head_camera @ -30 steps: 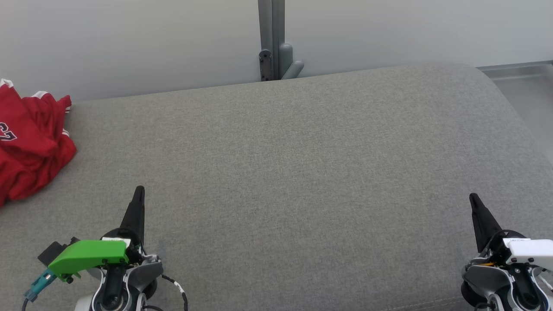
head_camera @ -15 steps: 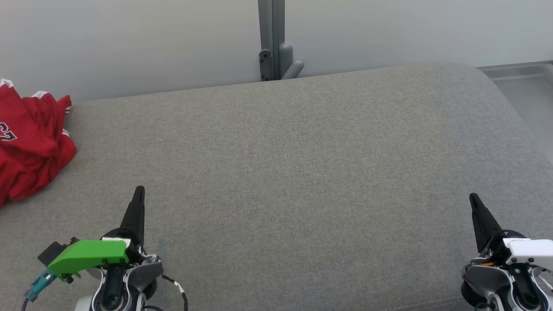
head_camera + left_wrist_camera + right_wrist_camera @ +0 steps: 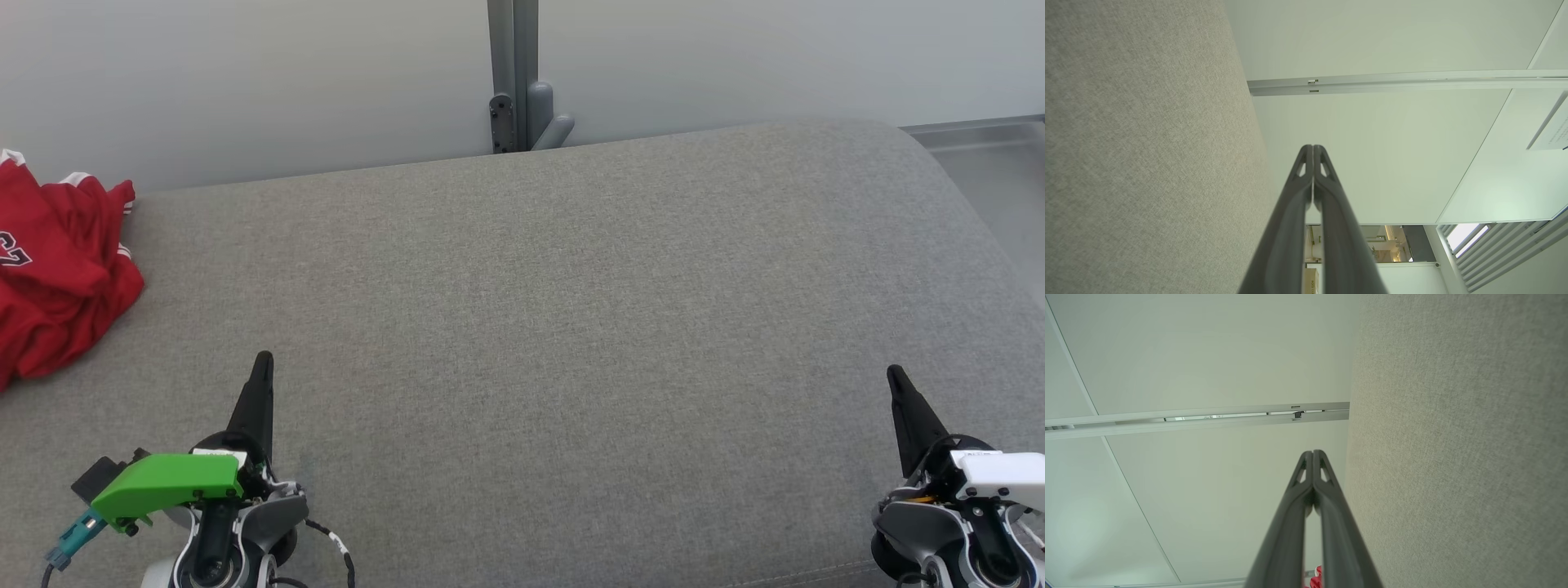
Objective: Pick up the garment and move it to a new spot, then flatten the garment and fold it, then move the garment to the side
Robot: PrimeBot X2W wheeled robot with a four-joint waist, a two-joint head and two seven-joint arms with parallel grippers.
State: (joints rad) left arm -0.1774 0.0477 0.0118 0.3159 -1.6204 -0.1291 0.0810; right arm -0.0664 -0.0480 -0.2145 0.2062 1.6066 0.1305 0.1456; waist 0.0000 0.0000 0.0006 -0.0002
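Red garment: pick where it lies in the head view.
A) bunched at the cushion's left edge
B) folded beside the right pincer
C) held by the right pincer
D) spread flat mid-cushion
A: the red garment lies crumpled at the left edge of the grey cushion, with nothing touching it.

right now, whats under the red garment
The red garment lies crumpled on the grey cushion, at its far left. The cushion's fabric runs under it; whether anything else lies beneath the folds is hidden.
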